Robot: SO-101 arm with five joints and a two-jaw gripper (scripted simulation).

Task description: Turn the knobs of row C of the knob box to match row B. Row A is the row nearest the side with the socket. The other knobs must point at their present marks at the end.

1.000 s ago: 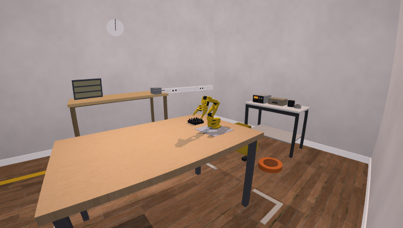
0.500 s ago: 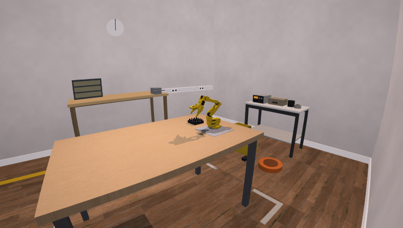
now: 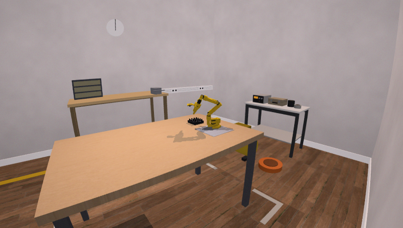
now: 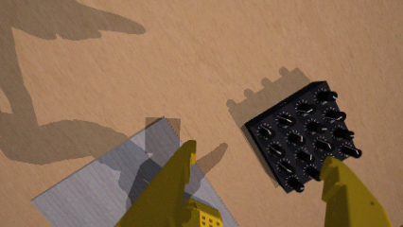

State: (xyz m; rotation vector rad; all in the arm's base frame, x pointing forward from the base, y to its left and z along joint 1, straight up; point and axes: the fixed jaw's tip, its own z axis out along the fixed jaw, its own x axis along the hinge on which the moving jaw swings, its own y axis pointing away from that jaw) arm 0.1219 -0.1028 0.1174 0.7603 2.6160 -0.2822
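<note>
The black knob box lies flat on the wooden table and carries several rows of small black knobs with white marks. In the exterior view the knob box sits just left of my yellow arm's base. My gripper hangs well above the table with its two yellow fingers apart and nothing between them. In the wrist view the right finger tip overlaps the near corner of the box, high above it. In the exterior view the gripper is raised above the box. I cannot read the knob marks or see the socket side.
The arm stands on a grey base plate near the table's far right edge. A side table with equipment stands to the right, a wooden bench stands behind, and an orange ring lies on the floor.
</note>
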